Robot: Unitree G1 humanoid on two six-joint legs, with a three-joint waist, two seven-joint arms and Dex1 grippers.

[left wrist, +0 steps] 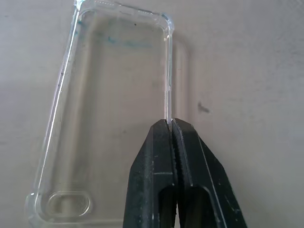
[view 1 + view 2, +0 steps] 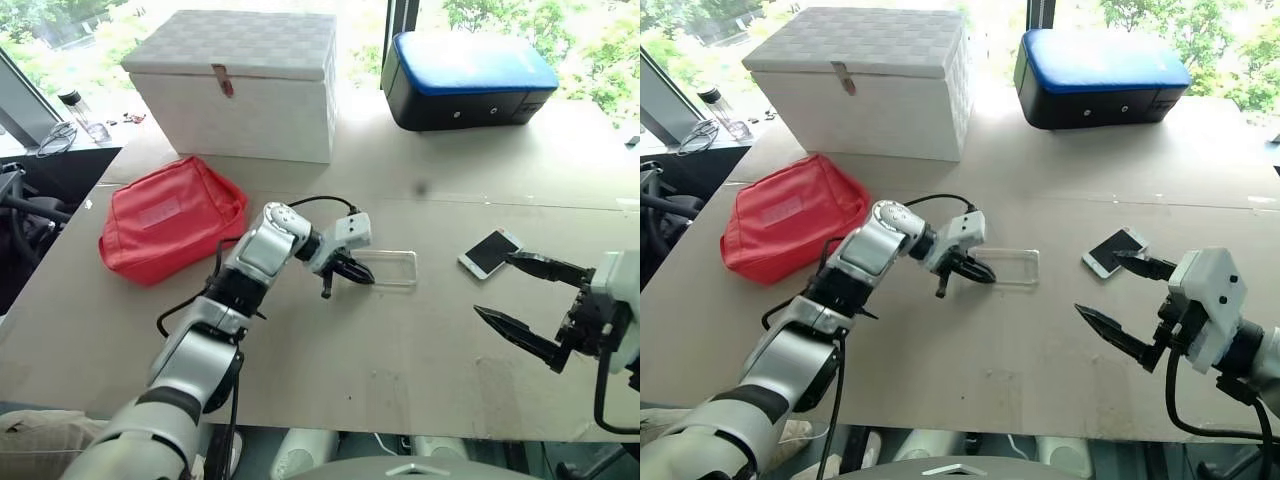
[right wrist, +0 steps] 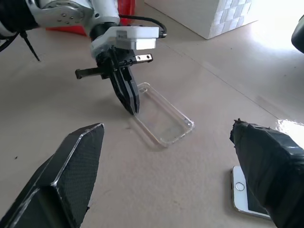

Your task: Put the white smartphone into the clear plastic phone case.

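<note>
Clear plastic phone case (image 2: 388, 268) lies flat near the middle of the tan table (image 2: 330, 370), open side up. Left gripper (image 2: 352, 272) sits at the case's near-left end, its two black fingers (image 1: 164, 156) pressed together and pinching the thin rim of one long side; the wrist view shows the rim edge running straight into the seam between them.

White smartphone (image 2: 490, 252) lies flat on the table to the right of the case, well apart from it, angled, screen up. Right gripper (image 2: 525, 300) hangs just beside the phone on its near side, fingers spread wide, well above the table and not touching the phone.

Surroundings: red pouch (image 2: 170, 220) to the left of the left arm, apart from the case. White box (image 2: 235, 85) with a latch stands behind it at the far edge. Blue-topped black case (image 2: 465, 80) stands at far right. Bare tabletop between case and phone.
</note>
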